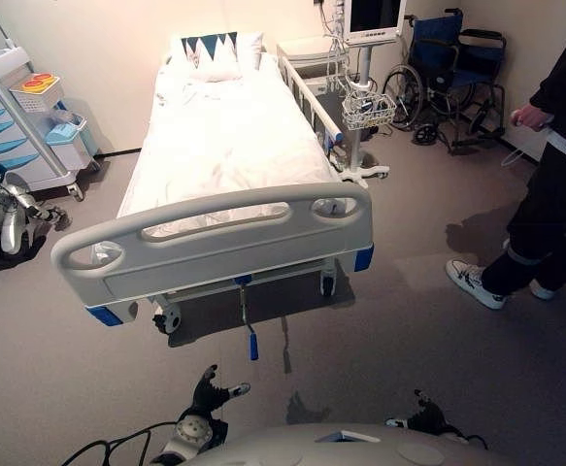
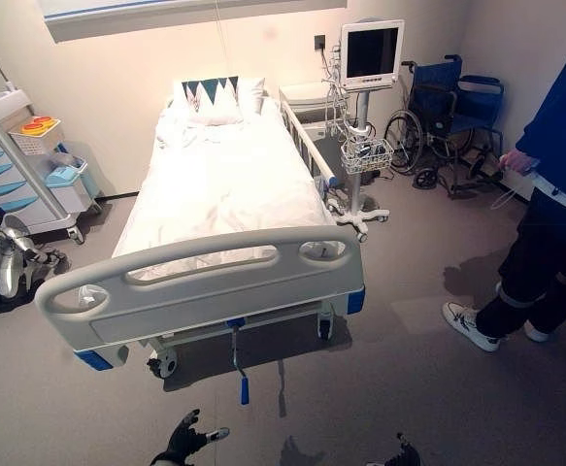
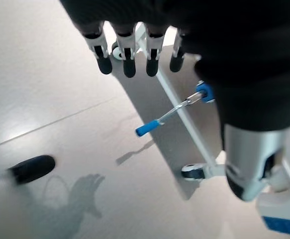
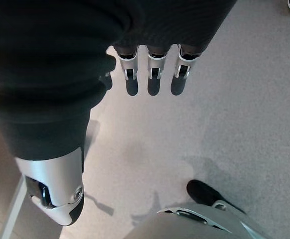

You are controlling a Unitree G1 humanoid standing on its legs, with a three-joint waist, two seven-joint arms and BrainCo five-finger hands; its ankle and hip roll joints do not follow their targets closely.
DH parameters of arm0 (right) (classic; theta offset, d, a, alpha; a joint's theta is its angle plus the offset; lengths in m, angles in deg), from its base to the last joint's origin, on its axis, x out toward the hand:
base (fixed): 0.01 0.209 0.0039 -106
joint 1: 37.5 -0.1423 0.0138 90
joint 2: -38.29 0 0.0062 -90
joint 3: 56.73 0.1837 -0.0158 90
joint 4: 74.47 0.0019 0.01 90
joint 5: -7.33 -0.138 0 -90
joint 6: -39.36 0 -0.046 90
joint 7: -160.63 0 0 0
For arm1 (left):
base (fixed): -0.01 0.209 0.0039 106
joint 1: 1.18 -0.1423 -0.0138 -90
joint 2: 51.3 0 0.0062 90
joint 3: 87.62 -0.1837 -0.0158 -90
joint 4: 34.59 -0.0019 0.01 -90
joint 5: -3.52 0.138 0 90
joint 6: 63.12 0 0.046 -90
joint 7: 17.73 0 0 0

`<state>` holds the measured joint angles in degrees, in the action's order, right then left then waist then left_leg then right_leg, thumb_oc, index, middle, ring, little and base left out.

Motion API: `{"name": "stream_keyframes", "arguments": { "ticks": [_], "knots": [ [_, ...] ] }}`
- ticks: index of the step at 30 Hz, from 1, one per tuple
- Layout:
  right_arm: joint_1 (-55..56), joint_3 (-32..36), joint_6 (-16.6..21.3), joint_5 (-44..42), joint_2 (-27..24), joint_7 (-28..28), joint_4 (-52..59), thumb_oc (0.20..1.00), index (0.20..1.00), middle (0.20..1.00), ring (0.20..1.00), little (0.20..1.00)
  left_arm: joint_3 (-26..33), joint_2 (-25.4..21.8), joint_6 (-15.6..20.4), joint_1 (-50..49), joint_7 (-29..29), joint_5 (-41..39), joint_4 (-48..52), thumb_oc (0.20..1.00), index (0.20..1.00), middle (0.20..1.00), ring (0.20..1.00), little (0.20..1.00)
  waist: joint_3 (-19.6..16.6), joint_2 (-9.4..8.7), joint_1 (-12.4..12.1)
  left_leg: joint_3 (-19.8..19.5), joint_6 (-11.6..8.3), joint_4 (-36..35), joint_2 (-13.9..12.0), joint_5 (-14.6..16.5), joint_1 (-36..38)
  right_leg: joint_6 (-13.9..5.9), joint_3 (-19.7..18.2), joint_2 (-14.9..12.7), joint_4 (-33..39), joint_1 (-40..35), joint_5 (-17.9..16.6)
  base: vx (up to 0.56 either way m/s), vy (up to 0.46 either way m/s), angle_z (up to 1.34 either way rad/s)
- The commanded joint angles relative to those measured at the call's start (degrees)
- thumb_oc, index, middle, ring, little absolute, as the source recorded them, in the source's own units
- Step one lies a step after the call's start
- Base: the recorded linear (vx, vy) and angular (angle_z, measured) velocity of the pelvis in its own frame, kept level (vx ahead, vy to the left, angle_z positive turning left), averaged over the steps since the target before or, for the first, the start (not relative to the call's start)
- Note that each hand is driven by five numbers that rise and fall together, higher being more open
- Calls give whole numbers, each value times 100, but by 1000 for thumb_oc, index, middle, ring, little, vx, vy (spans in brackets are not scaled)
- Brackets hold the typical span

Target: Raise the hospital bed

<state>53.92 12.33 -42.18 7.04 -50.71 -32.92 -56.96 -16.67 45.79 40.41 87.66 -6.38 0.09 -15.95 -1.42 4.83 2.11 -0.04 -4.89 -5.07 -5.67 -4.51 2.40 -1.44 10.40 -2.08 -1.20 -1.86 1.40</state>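
Left hand low over floor, fingers straight and relaxed, holding nothing, right hand likewise slack and empty, hospital bed ahead of both, its blue-tipped crank handle hanging just beyond left hand, untouched

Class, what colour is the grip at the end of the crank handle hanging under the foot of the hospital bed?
Blue grip on a silver rod, clearest in the left wrist view.
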Motion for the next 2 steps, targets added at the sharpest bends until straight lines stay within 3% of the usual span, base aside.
{"name": "stream_keyframes", "arguments": {
  "ticks": [1, 2],
  "knots": [
    [-502, 119, -12, -298, 171, 103, -374, 1000, 1000, 1000, 1000, 1000, 75, 4, -115, 383, -320, 73, -330, 1000, 1000, 1000, 1000, 1000, 108, -399, -92, 52, 358, 249, 523, 268, 300, -466, -300, -326, -286, -8, -292, 0, 0, 0],
    [-505, 119, -12, -299, 168, 104, -375, 1000, 1000, 1000, 1000, 1000, 76, 8, -114, 388, -320, 74, -335, 1000, 1000, 1000, 1000, 1000, 111, -397, -94, 54, 358, 249, 522, 270, 302, -466, -303, -325, -288, -8, -290, 0, 0, 0]
  ]
}}
